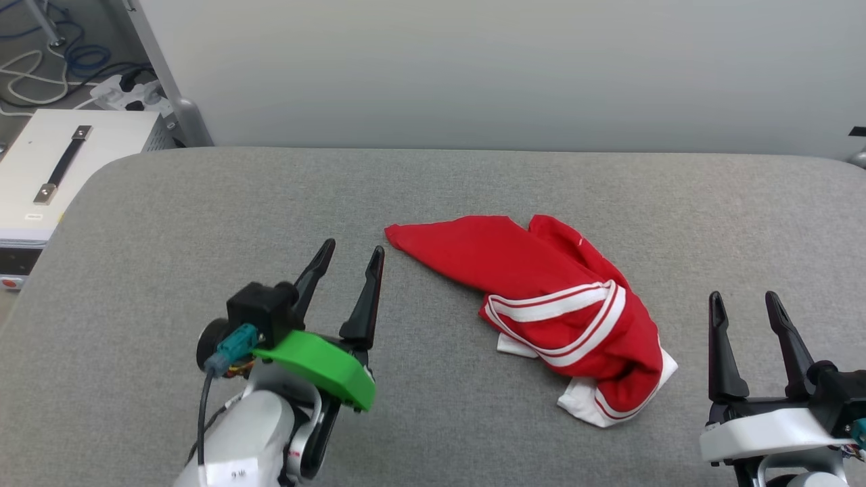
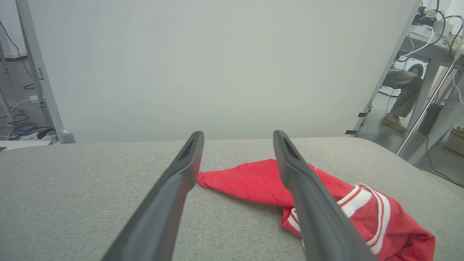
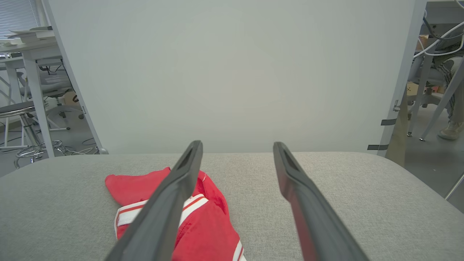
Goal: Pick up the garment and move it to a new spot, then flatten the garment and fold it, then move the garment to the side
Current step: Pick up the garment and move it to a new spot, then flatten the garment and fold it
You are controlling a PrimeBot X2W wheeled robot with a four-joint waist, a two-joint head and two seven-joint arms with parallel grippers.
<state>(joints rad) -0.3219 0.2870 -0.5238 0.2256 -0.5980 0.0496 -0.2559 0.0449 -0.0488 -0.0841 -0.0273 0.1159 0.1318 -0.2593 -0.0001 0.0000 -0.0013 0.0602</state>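
Note:
The garment (image 1: 541, 297) is a red shirt with white-and-red striped trim, lying crumpled in a heap on the grey table (image 1: 203, 203), right of centre. My left gripper (image 1: 352, 251) hovers open just left of the garment's pointed far-left corner, with nothing between its fingers. In the left wrist view the garment (image 2: 250, 181) lies ahead and to the right of that gripper (image 2: 237, 136). My right gripper (image 1: 744, 301) stands open at the lower right, apart from the heap. In the right wrist view the garment (image 3: 210, 232) lies to the left, partly behind the left finger (image 3: 181, 181).
A pale partition wall (image 1: 473, 67) stands behind the table's far edge. A white case with a handle (image 1: 61, 162) sits off the table's left corner, with cables (image 1: 40, 61) on the floor. A seated person's leg (image 2: 402, 90) shows beyond the wall's right end.

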